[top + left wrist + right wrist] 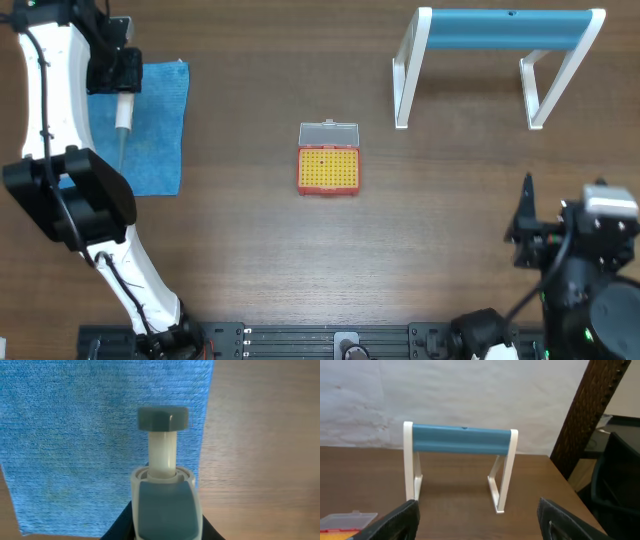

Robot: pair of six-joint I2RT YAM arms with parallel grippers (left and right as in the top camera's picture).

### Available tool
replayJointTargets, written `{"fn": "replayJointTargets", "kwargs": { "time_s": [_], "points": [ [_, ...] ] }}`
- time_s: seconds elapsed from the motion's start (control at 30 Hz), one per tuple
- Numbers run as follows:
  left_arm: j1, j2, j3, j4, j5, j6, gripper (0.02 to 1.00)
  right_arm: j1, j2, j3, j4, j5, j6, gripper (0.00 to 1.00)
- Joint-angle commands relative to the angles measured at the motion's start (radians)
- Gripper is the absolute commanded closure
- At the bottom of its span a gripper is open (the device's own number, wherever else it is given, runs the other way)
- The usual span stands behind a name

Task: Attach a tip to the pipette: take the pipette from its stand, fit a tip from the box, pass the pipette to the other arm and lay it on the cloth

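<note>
One step left, I judge: left gripper (113, 72), clamped on pipette (123, 112) over the cloth (160, 135), should lower it flat before releasing; right gripper (480, 520) spread wide, empty.

Bare counter (230, 260) spans the lower middle of the top view, wide enough to pass through. The tip box (328, 165) stands alone at centre, wood showing all round it. The stand (500, 30) blocks the upper right. The left tool (122, 85), gripping the pipette (123, 112), occupies the upper left above the cloth (160, 140).
</note>
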Motion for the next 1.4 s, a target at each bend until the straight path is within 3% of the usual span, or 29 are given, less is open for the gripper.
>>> {"fn": "replayJointTargets", "kwargs": {
  "time_s": [0.03, 0.07, 0.13, 0.23, 0.47, 0.6, 1.3, 1.4],
  "points": [
    [0.042, 0.074, 0.033, 0.018, -0.029, 0.026, 0.991, 0.007, -0.066, -0.078, -0.028, -0.029, 0.042, 0.222],
    [0.050, 0.089, 0.033, 0.023, -0.026, 0.015, 0.991, 0.007, -0.071, -0.106, -0.028, -0.029, 0.053, 0.224],
    [0.063, 0.118, 0.033, 0.029, -0.011, 0.010, 0.991, 0.007, -0.077, -0.167, -0.021, -0.029, 0.098, 0.071],
    [0.066, 0.153, 0.033, 0.046, -0.003, -0.001, 0.991, 0.007, -0.084, -0.277, 0.079, -0.029, 0.105, 0.071],
    [0.065, 0.202, 0.033, 0.157, 0.103, -0.008, 0.991, 0.007, -0.085, -0.604, 0.607, -0.053, 0.113, 0.071],
    [0.050, 0.209, 0.033, 0.238, 0.114, -0.011, 0.991, 0.007, -0.085, -0.752, 0.826, -0.079, 0.128, 0.066],
    [0.000, 0.341, 0.033, 0.244, 0.076, 0.004, 0.991, 0.007, -0.084, -0.919, 0.940, -0.130, 0.171, 0.069],
    [0.000, 0.341, 0.033, 0.243, 0.036, 0.004, 0.912, 0.007, -0.084, -0.919, 0.938, -0.130, 0.171, 0.069]
  ]
}}
